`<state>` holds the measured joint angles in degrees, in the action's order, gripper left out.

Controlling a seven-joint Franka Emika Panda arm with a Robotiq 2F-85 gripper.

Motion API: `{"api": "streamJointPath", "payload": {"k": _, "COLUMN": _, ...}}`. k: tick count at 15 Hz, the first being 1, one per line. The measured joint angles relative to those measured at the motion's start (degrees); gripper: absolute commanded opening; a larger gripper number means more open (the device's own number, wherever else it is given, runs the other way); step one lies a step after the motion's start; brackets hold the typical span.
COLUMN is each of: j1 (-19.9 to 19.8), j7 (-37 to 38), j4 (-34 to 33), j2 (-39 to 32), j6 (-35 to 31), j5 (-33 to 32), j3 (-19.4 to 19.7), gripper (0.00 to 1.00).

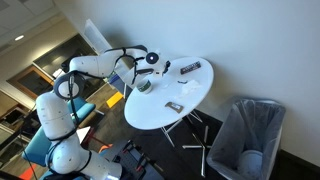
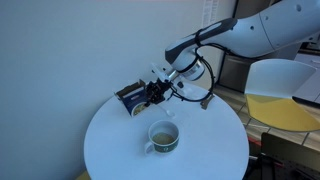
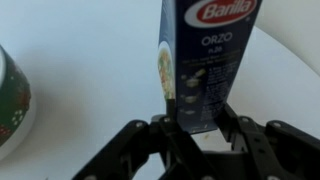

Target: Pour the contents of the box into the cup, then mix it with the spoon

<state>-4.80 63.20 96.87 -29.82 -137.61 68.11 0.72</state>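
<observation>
One box (image 3: 205,60), clamped at its near end in the tool (image 3: 203,125), long axis running straight out ahead; cup (image 3: 10,100) sits off to the tool's side, on the bench (image 2: 110,140).

Wrist view: box (image 3: 205,70) top off upper edge, cup (image 3: 10,100) mostly off L edge.

Round white table (image 1: 150,108) by white wall (image 1: 250,40), grey bin (image 1: 250,135) nearby.

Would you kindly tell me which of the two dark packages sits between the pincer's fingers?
The narrow blue Barilla orzo box, gripped by the pincer; the long flat packet lies apart on the table.
</observation>
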Motion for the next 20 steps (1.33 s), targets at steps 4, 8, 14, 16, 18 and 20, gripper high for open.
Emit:
{"api": "streamJointPath", "payload": {"k": 4, "j1": 0.19, "j7": -1.3, "j4": -1.33, "j2": -2.25, "j6": -0.05, "j5": 1.4, "j3": -0.17, "gripper": 0.19}}
{"api": "streamJointPath", "payload": {"k": 8, "j1": 0.21, "j7": -1.49, "j4": -1.71, "j2": -3.61, "j6": -0.06, "j5": 1.86, "j3": -0.17, "gripper": 0.19}}
{"api": "streamJointPath", "payload": {"k": 14, "j1": 0.22, "j7": -1.49, "j4": -2.33, "j2": -4.75, "j6": -0.05, "j5": 2.54, "j3": -0.18, "gripper": 0.77}}
{"api": "streamJointPath", "payload": {"k": 16, "j1": 0.23, "j7": -1.49, "j4": -2.44, "j2": -4.76, "j6": -0.05, "j5": 2.6, "j3": -0.18, "gripper": 0.92}}
{"api": "streamJointPath", "payload": {"k": 18, "j1": 0.23, "j7": -1.51, "j4": -2.55, "j2": -4.64, "j6": -0.06, "j5": 2.61, "j3": -0.18, "gripper": 1.0}}
{"api": "streamJointPath", "payload": {"k": 20, "j1": 0.22, "j7": -1.53, "j4": -2.56, "j2": -4.28, "j6": -0.06, "j5": 2.61, "j3": -0.15, "gripper": 1.0}}
